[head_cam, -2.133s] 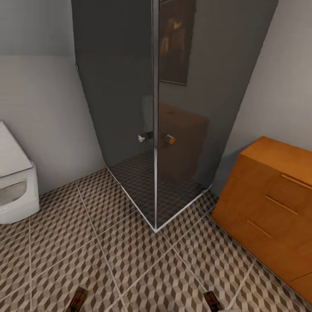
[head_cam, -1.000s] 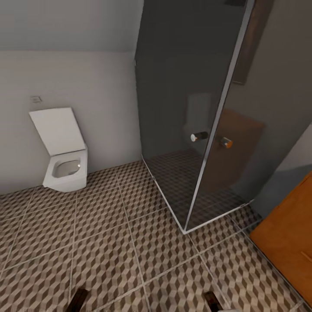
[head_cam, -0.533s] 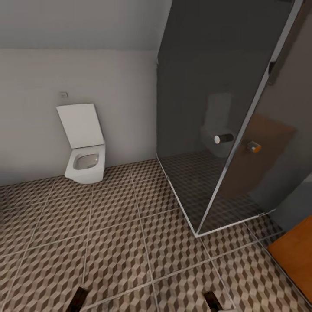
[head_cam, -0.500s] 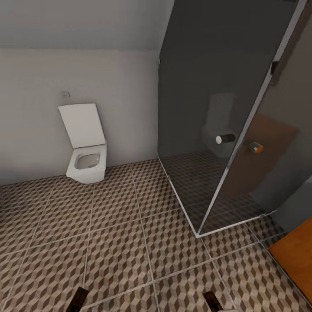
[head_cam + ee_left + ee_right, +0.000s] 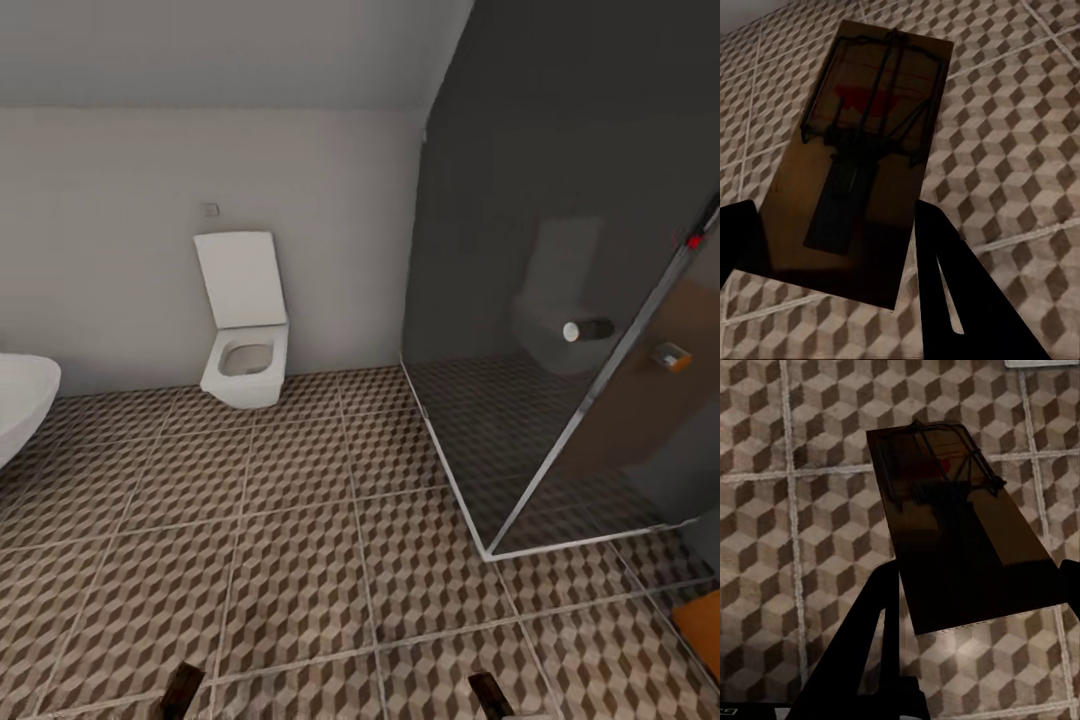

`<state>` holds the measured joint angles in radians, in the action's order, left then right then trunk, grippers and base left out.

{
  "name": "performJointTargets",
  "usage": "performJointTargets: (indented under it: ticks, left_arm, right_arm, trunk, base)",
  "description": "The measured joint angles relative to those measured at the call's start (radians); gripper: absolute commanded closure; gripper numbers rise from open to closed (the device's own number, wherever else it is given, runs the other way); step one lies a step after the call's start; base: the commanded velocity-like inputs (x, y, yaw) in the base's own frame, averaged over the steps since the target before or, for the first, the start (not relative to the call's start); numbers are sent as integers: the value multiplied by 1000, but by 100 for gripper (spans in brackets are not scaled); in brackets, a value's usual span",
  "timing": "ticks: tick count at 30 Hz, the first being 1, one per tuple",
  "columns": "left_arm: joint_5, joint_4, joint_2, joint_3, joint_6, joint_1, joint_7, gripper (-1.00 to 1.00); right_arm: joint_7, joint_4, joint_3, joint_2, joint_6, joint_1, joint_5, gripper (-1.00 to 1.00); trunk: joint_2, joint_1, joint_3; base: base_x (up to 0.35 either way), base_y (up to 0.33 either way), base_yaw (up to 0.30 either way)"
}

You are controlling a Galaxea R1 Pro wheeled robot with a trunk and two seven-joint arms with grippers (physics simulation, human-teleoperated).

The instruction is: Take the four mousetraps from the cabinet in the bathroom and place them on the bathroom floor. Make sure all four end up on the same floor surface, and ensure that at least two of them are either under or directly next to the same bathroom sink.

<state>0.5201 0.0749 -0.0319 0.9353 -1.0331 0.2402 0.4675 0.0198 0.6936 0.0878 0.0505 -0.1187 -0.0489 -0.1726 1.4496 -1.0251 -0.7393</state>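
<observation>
Each arm carries a mousetrap above the tiled floor [image 5: 300,560]. In the left wrist view the left trap [image 5: 859,161] is a flat tan wooden board, shaded dark, with black wire parts bent across its far half and a red spot under the wire. The left gripper [image 5: 832,259] has its jaws closed on the board's near end, one dark finger [image 5: 945,277] against a long edge and the other at the opposite edge. In the right wrist view the right trap [image 5: 956,517] looks the same: a brown board, wire frame and a faint red mark at its far end. The right gripper [image 5: 979,600] has its jaws clamped on the board's near end.

In the head view the two traps show as small dark ends at the bottom edge. The floor is laid in large tiles printed with brown, beige and white cubes, with pale grout. A white toilet [image 5: 243,345] with its lid raised stands against the far wall. To its right is a dark glass shower stall [image 5: 560,330] with round knobs. A white basin edge [image 5: 18,400] shows at far left, and an orange cabinet corner [image 5: 703,625] at far right.
</observation>
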Motion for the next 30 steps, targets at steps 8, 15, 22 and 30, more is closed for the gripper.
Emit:
performJointTargets:
  ticks: [8, 15, 22, 30]
  left_arm:
    - [0, 0, 0, 0, 0, 0, 0, 100]
    - [0, 0, 0, 0, 0, 0, 0, 100]
    - [0, 0, 0, 0, 0, 0, 0, 100]
    - [0, 0, 0, 0, 0, 0, 0, 100]
  right_arm:
    - [0, 0, 0, 0, -1, 0, 0, 100]
    - [0, 0, 0, 0, -1, 0, 0, 100]
    - [0, 0, 0, 1, -1, 0, 0, 100]
    - [0, 0, 0, 1, -1, 0, 0, 100]
  trunk:
    - [0, 0, -4]
    - [0, 0, -8]
    - [0, 0, -12]
    - [0, 0, -15]
  base:
    - [0, 0, 269]
    - [0, 0, 269]
    - [0, 0, 269]
    - [0, 0, 274]
